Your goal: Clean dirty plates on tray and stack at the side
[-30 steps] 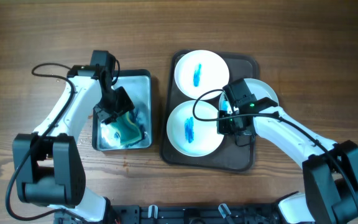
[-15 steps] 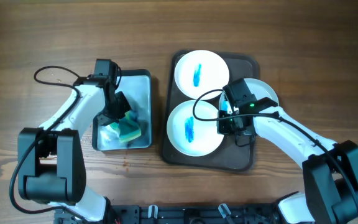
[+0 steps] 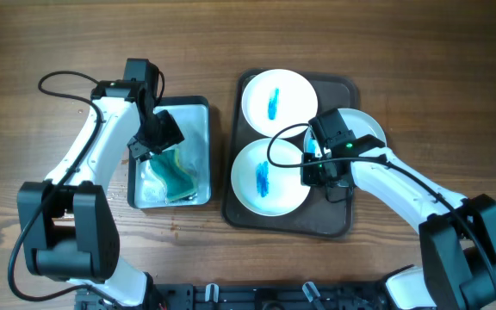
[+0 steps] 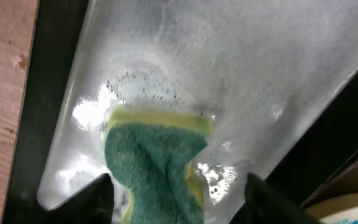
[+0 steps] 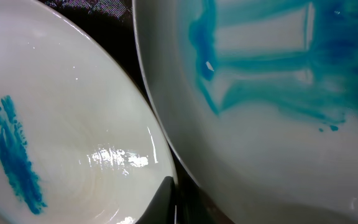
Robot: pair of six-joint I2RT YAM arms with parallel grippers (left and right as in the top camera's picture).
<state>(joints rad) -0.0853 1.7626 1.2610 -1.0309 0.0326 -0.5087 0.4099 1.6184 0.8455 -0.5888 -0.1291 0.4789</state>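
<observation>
Near tray (image 3: pixel 344 220) middle, right claw (image 3: pixel 322 172) clamps smeared plate (image 3: pixel 368 127) rim; left claw (image 4: pixel 179 193) spread above sponge (image 4: pixel 154 165)

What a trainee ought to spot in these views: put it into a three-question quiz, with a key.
1. True or false: the sponge lies on the tray.
2. Which hangs over the basin? A. the left gripper B. the right one C. neither
3. Fill in: the smears on the plates are ___.
Key: 1 false, it lies in the basin; 2 A; 3 blue.
</observation>
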